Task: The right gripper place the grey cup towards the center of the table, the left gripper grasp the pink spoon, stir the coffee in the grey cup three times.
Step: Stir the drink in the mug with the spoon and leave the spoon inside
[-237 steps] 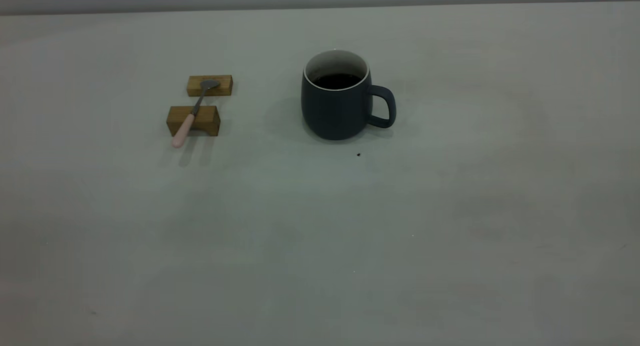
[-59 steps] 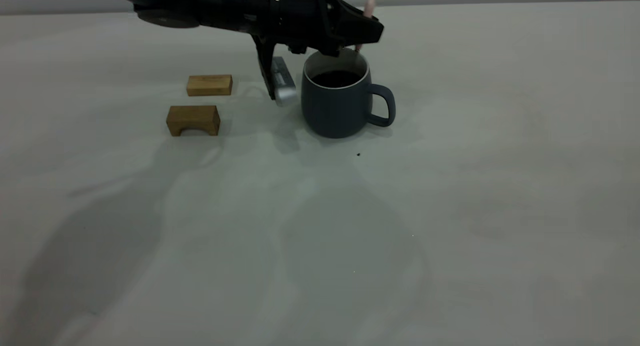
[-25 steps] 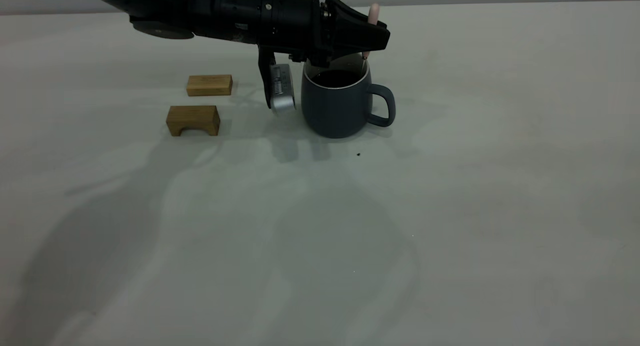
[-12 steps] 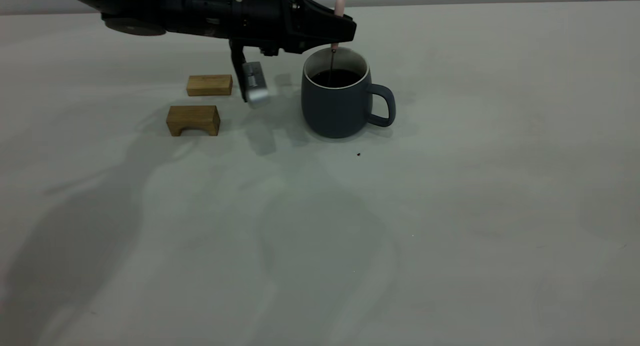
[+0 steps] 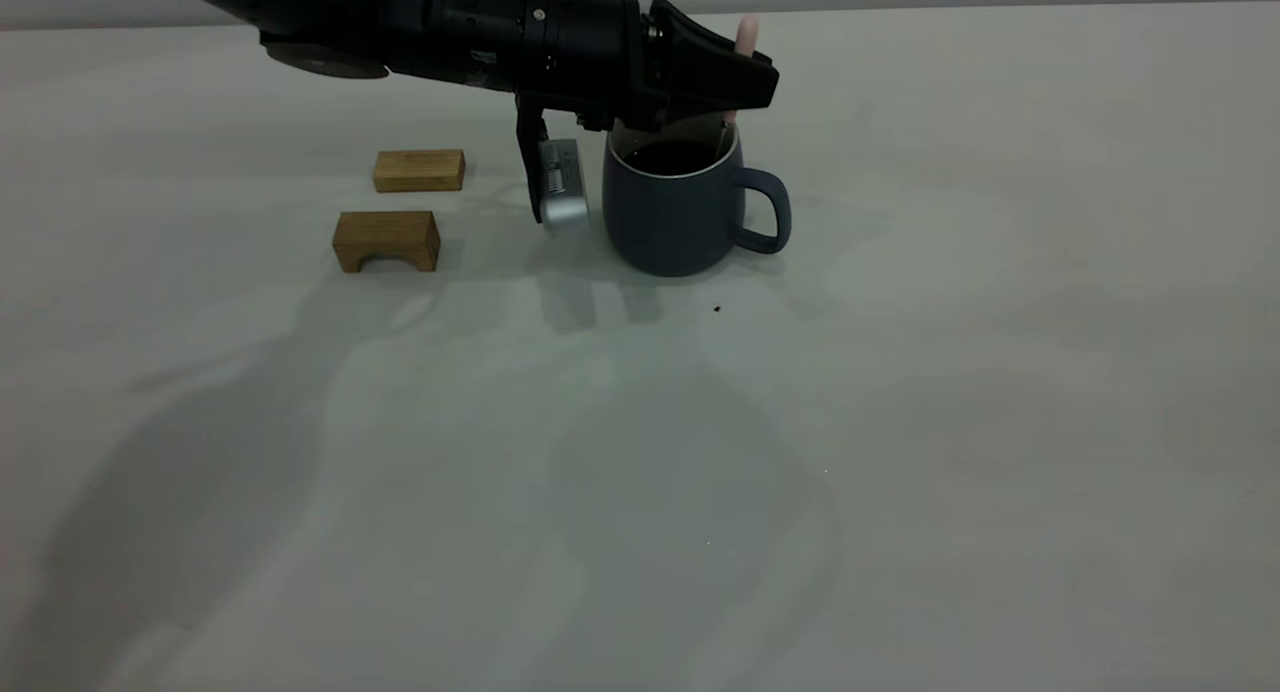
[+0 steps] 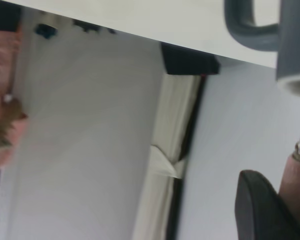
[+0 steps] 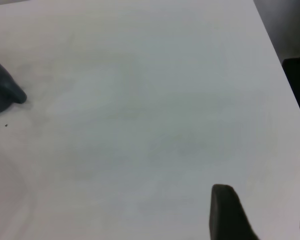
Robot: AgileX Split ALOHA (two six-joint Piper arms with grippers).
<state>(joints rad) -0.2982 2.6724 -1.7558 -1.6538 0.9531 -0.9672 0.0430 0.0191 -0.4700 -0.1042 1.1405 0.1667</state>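
Observation:
The grey cup [image 5: 670,217] stands on the table [image 5: 900,372] with dark coffee [image 5: 664,158] inside and its handle pointing right. My left gripper [image 5: 740,77] reaches in from the upper left and hovers just over the cup's rim, shut on the pink spoon [image 5: 745,30]. The spoon stands nearly upright, its metal neck [image 5: 722,137] dipping into the cup at the right side; the bowl is hidden. The left wrist view shows the pink handle [image 6: 296,182] against a black finger [image 6: 260,210]. My right gripper [image 7: 267,215] is open over bare table, far from the cup [image 7: 0,92].
Two wooden blocks [image 5: 419,170] [image 5: 386,240] sit left of the cup, apart from the arm. The left gripper's silver wrist camera hangs down just left of the cup's wall. A small dark speck [image 5: 717,309] lies in front of the cup.
In the last half second the left gripper swung right with the spoon, from the cup's middle to its right side; a second ago it was also on the right. The cup stayed put.

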